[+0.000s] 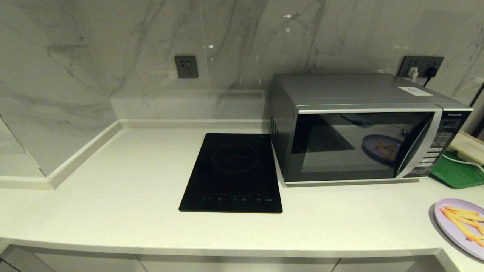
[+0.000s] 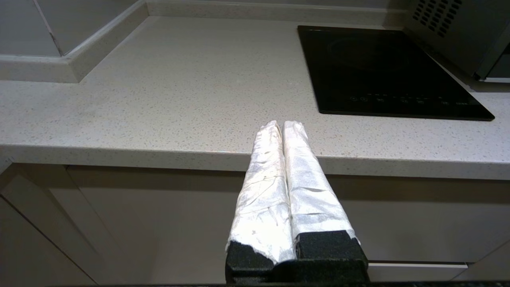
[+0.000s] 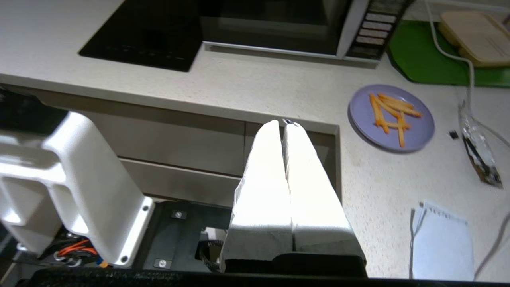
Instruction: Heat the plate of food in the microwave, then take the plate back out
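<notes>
Plate of food (image 1: 462, 226) holding fries on counter, microwave (image 1: 363, 128) shut — both grippers' fingers pressed together, empty.

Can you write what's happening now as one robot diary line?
plate of fries: on counter | microwave: door closed | right gripper: shut, empty | left gripper: shut, parked

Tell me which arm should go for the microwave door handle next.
Probably right. The microwave, door shut, stands on the robot's right, its handle at the door's right edge, and the plate of food lies there too. The right gripper is shut, off the counter's edge facing them; the left gripper, shut, faces bare counter.
</notes>
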